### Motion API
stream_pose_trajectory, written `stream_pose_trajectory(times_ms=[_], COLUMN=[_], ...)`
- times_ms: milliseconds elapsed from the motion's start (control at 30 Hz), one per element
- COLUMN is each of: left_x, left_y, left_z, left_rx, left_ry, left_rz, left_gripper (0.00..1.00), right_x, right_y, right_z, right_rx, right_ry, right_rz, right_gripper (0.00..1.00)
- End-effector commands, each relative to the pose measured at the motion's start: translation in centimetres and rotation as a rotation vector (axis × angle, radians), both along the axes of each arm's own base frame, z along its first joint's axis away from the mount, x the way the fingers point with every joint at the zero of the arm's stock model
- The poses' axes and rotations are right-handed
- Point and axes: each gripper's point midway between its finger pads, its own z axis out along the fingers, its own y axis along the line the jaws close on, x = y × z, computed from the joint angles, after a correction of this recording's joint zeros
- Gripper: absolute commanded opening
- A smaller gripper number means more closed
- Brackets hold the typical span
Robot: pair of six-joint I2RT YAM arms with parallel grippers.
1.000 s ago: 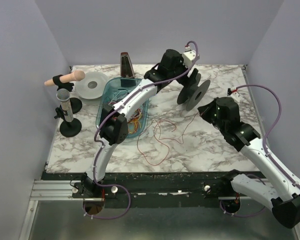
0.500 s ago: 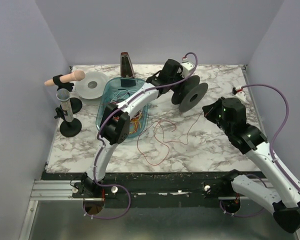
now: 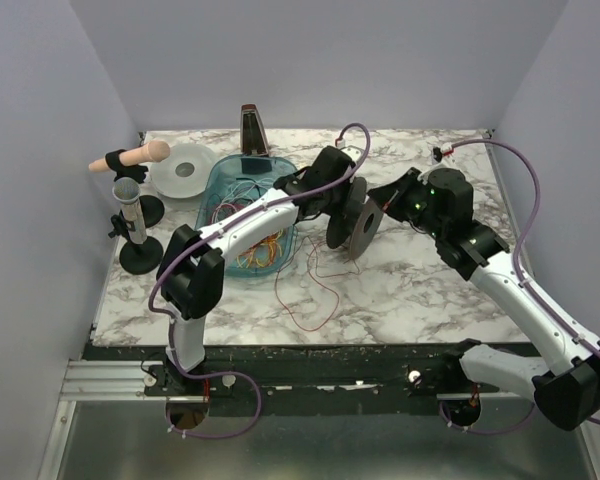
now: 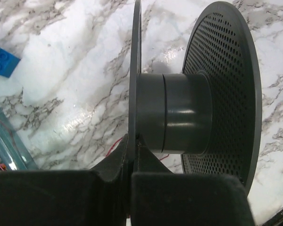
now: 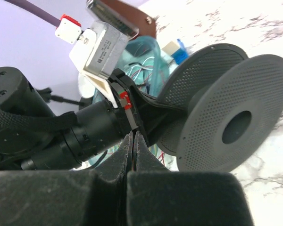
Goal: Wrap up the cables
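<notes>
- left gripper (image 3: 338,220) – jaws clamped onto the thin edge of one flange of the black spool (image 3: 358,228), centre of the top view; in the left wrist view the fingers (image 4: 61,197) meet on that flange, lower middle of the frame
- spool stands on edge on the marble table (image 3: 430,290), axis roughly level, perforated flanges facing sideways
- right gripper (image 3: 383,195) – jaws pressed together, just right of the spool and up near its top rim; right wrist view shows the fingers (image 5: 188,202) touching, can't tell if anything thin is pinched between them
- red cable (image 3: 318,283) – loose, looping on the table below the spool, lower centre of the top view; none of it seen wound on the hub
- red sliver of it shows under the spool in the left wrist view, lower left of the hub
- cable bundle (image 3: 258,250) – red, yellow and orange, lying inside the teal bin (image 3: 212,185), left of centre, partly under the left arm
- white reel (image 3: 183,170) upper left, apart from the bin
- blue block (image 4: 4,60) on the table, left edge of the left wrist view
</notes>
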Motion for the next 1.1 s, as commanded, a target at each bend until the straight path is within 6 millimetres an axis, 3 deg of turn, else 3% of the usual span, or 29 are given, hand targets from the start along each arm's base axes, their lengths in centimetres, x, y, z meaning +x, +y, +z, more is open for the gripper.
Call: stream_pose_trajectory(times_ms=[0,200,233,367,567,700,867,967,1067], left_x=[-2.2,-3.9,-3.9,-3.7,-3.5,-4.4,-5.1,-5.5,-5.9], left_y=[0.5,-0.8,-0.7,-0.7,-0.5,-1.0,-1.2,-1.3,-1.6], left_z=[0.8,0.4,0.3,1.7,3.5,3.9,3.8,3.4,3.5], left_rx=[-0.029,-0.063,-0.059,-0.052,-0.053,-0.083,-0.106,-0.119,-0.138], left_ry=[0.025,0.080,0.080,0.034,-0.025,0.002,0.026,0.052,0.073], left_rz=[0.078,0.033,0.031,-0.003,-0.037,-0.071,-0.089,-0.093,-0.097], left_gripper=[0.00,0.00,0.05,0.24,0.29,0.33,0.32,0.26,0.18], right_x=[-2.0,-4.3,-4.1,-1.8,1.6,3.7,5.3,4.8,3.9], right_y=[2.9,3.8,3.7,3.1,1.8,0.7,-0.3,-0.4,0.7], right_z=[1.3,0.4,0.1,-0.4,0.5,-1.8,-4.6,-6.0,-4.6], right_rx=[0.110,0.144,0.139,0.072,-0.020,-0.056,-0.035,0.038,0.091], right_ry=[-0.002,0.030,0.034,0.008,-0.041,0.004,0.080,0.134,0.100], right_rz=[0.164,0.209,0.196,0.122,0.053,-0.003,-0.103,-0.145,-0.080], right_gripper=[0.01,0.01,0.01,0.01,0.01,0.01,0.01,0.01,0.01])
